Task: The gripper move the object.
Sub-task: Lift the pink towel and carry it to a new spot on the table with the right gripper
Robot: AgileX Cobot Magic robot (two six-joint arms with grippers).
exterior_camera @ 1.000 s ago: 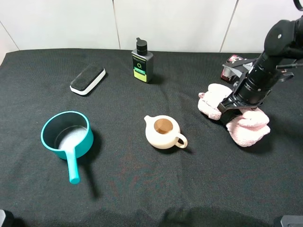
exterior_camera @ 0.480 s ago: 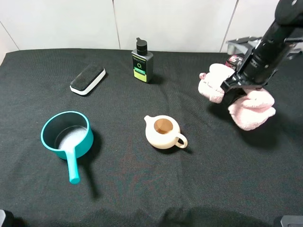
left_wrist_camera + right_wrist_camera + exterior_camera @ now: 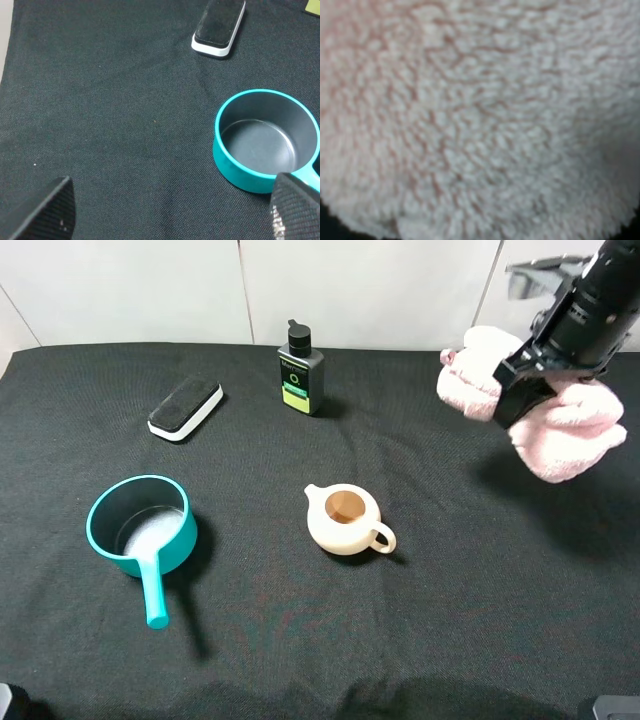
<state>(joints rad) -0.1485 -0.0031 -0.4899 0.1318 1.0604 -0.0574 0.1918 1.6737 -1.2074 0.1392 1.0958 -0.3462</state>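
Observation:
The pale-pink fluffy towel bundle [image 3: 565,430] hangs in the air at the far right, its two lumps drooping on either side of my right gripper [image 3: 522,392]. That gripper is shut on the bundle's middle and holds it well above the black cloth. The right wrist view is filled by the pink fluff [image 3: 480,115], which hides the fingers. My left gripper [image 3: 170,210] is open over bare cloth near the teal pan; only its two black fingertips [image 3: 47,210] show.
A cream teapot [image 3: 345,519] stands mid-table. A teal saucepan [image 3: 142,530] sits front left, also in the left wrist view [image 3: 265,142]. A black-and-white eraser [image 3: 185,406] and a dark bottle [image 3: 300,370] are at the back.
My right gripper has lifted the pink bundle off the cloth and carried it up and toward the back right. The other objects have not moved.

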